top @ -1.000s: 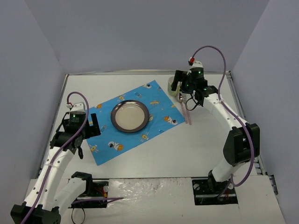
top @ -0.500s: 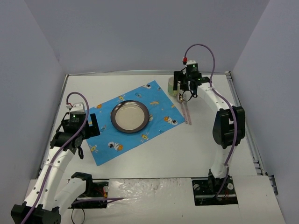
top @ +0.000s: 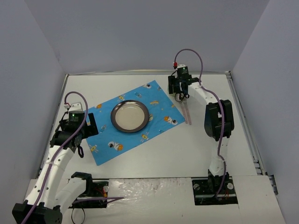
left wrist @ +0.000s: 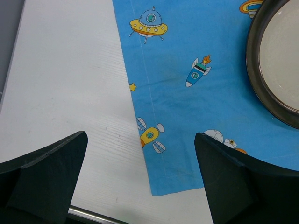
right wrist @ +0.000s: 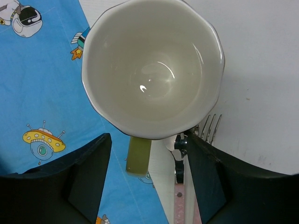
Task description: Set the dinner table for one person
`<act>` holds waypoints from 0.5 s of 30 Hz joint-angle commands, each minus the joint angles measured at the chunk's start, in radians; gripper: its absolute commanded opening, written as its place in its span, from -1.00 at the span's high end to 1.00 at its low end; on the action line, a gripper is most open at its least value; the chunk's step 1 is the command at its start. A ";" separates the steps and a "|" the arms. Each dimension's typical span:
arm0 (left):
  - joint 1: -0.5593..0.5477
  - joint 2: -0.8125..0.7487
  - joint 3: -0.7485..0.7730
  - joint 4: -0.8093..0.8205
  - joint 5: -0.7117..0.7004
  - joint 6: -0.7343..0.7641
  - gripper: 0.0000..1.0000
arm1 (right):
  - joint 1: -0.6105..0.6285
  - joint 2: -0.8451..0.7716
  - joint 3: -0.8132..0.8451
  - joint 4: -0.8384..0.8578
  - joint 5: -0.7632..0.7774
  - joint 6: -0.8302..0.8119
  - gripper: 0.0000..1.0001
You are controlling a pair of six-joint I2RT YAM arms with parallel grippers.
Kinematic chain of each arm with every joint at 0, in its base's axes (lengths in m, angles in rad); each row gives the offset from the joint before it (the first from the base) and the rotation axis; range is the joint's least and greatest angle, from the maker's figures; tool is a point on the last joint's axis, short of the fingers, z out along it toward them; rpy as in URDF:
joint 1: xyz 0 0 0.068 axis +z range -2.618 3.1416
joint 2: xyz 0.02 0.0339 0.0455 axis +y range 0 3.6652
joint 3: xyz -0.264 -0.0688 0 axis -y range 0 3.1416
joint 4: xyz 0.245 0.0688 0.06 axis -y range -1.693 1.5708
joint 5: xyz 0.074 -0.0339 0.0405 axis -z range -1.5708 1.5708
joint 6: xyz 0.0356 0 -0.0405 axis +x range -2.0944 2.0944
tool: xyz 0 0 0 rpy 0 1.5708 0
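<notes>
A cup point(right wrist: 152, 70), white inside with a green handle point(right wrist: 138, 156), stands on the dinner table point(top: 154, 158) at the far right corner of the blue cartoon-print placemat point(top: 135, 135). My right gripper point(right wrist: 147, 140) hangs right over it, open, one finger on each side of the handle and touching neither side. In the top view the right gripper point(top: 179, 91) hides most of the cup. A fork point(right wrist: 210, 126) and a spoon point(right wrist: 180, 142) with pink handles point(top: 188, 114) lie just beside the cup. A cream plate point(top: 130, 116) with a dark rim sits on the placemat. My left gripper point(top: 88, 126) is open and empty over the mat's left corner.
The left wrist view shows the placemat's near corner point(left wrist: 154, 189), the plate's rim point(left wrist: 254, 79) and bare table point(left wrist: 70, 84), with a metal edge strip point(left wrist: 93, 215) below. Grey walls close the table in on three sides.
The right arm has swung left and come down over the cup, and its jaws have narrowed around the handle. The left arm has not moved.
</notes>
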 commanded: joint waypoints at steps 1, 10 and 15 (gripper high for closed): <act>0.009 0.007 0.030 0.026 -0.020 -0.008 -0.94 | 0.006 -0.010 0.051 0.042 0.019 -0.007 -0.19; 0.026 0.014 0.031 0.030 -0.009 -0.003 -0.94 | 0.006 0.009 0.063 0.046 0.051 -0.018 0.35; 0.030 0.016 0.031 0.033 -0.001 0.001 -0.94 | 0.004 0.024 0.082 0.047 0.057 -0.019 0.88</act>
